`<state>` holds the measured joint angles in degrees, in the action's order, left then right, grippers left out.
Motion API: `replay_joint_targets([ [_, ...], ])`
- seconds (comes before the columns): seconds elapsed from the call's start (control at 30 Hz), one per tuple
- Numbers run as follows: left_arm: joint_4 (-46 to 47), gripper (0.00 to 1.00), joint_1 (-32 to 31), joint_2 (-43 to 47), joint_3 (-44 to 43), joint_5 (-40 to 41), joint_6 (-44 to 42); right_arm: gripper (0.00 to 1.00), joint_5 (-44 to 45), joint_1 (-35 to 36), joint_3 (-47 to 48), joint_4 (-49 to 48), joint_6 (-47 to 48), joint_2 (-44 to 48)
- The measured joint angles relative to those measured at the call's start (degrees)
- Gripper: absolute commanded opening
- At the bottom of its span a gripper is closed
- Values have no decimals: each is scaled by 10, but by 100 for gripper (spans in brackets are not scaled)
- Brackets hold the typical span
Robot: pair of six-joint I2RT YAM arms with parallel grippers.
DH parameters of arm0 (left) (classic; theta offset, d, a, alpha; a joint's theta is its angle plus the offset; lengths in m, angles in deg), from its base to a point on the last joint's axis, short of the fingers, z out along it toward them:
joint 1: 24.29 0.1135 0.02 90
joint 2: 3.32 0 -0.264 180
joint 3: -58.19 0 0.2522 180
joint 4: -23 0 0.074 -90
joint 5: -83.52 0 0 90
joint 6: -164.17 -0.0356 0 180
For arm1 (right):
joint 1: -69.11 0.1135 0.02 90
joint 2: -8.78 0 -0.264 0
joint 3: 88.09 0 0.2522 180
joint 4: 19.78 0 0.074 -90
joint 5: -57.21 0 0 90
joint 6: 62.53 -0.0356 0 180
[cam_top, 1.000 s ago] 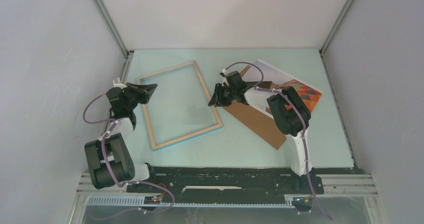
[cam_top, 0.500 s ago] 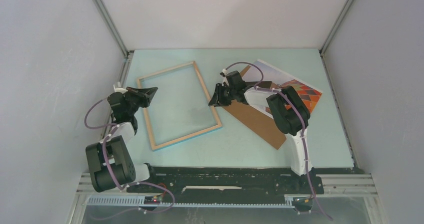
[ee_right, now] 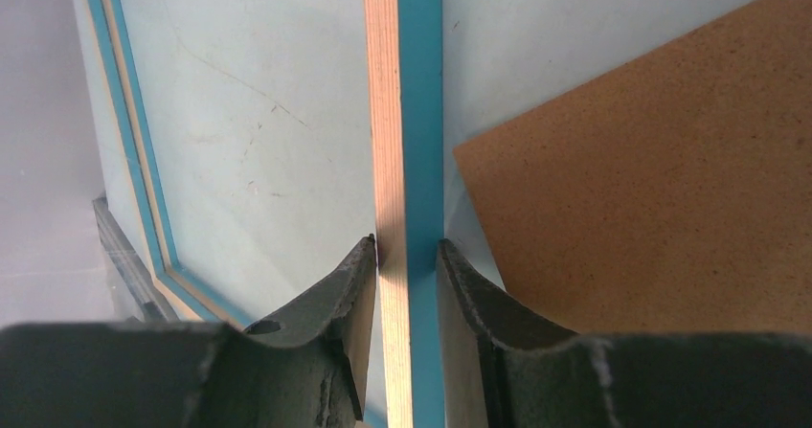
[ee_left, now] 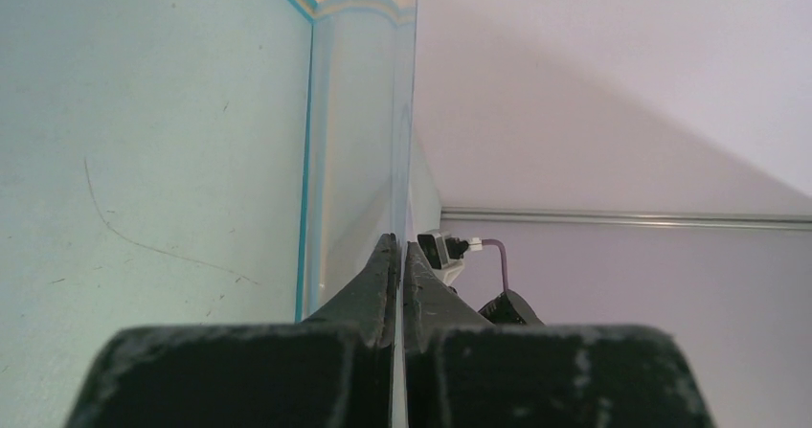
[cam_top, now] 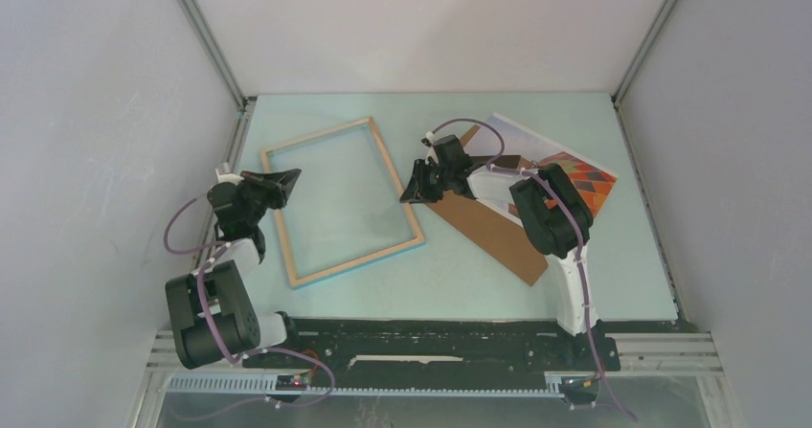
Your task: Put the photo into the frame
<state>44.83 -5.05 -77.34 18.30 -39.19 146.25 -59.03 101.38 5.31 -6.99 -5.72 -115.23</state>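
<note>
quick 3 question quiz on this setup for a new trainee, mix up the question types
1. True or false: the photo already sits inside the frame.
2. Fill in: in the top view, the brown backing board lies to the ___ of the frame.
3. What lies between the fingers of the right gripper? A the photo, B a rail of the frame, C the brown backing board.

Key: 1 false, the photo lies at the far right, outside the frame. 2 right. 3 B.
</note>
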Motion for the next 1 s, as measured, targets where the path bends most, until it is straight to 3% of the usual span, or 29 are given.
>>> replay_joint_targets([
  [0.53,19,0,0,-3,0,-15,0,36,-5,0,6,0,-2,-5],
  [1.0,33,0,2,-56,-2,-38,-1,36,-7,-2,12,4,-2,-9],
])
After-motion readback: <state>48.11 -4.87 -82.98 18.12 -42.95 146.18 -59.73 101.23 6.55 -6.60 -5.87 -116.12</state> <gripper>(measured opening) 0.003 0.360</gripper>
